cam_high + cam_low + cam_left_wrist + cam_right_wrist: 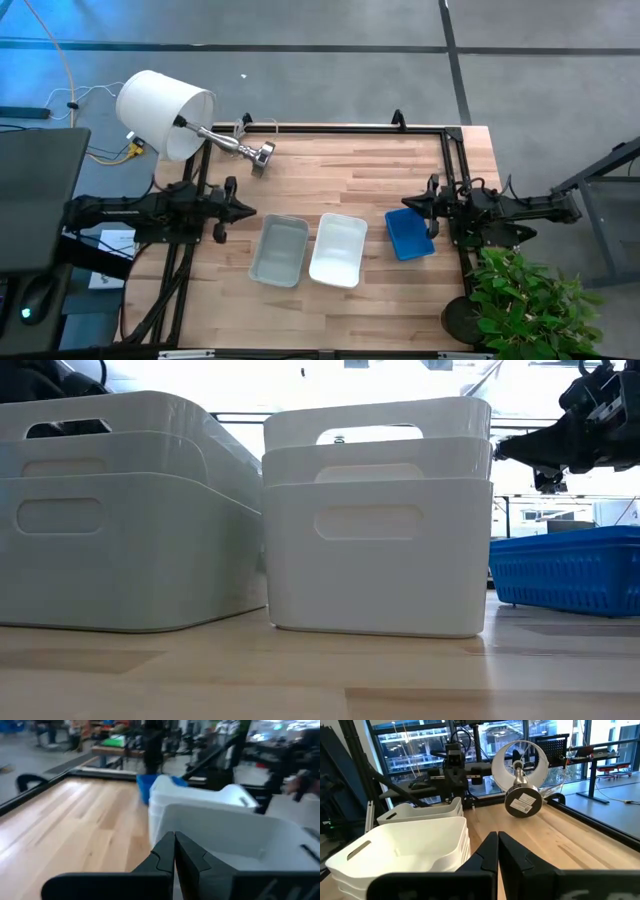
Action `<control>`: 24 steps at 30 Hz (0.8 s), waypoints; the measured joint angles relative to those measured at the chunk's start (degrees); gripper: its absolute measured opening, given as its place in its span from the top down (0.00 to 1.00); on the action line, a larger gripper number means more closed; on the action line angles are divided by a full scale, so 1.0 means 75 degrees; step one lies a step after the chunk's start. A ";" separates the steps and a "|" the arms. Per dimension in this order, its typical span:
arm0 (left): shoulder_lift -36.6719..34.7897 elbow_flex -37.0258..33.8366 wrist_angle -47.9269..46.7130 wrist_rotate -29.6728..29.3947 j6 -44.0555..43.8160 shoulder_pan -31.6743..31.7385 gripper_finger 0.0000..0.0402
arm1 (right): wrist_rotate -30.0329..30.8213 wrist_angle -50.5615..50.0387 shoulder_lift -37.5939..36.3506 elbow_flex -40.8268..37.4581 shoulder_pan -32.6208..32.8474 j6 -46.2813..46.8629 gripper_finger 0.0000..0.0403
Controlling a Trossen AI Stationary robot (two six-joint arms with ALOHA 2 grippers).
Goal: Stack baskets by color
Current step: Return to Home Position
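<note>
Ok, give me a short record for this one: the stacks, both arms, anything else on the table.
grey baskets: stacked, left end of the row
white baskets: stacked, middle
blue baskets: right end, count unclear
left gripper: fingers shut, empty, clear of the grey baskets
right gripper: fingers shut, empty, raised by the blue baskets
lamp: lying on its side, far left corner

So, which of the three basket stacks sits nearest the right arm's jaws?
The blue stack, right beside those jaws; the white stack is in the middle and the grey stack lies nearest the left arm.
</note>
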 joint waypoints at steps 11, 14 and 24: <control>-0.0294 0.0000 0.0106 -0.0819 -0.0023 0.0003 1.00 | 0.0000 0.0005 0.0000 -0.0003 0.0000 -0.0003 1.00; -0.0291 0.0000 -0.0087 -0.1255 -0.0182 0.0003 1.00 | 0.0000 0.0005 0.0000 -0.0003 0.0000 -0.0003 1.00; -0.0287 0.0000 -0.0206 -0.1332 -0.0431 0.0006 1.00 | 0.0003 0.0005 0.0000 -0.0006 0.0000 -0.0003 1.00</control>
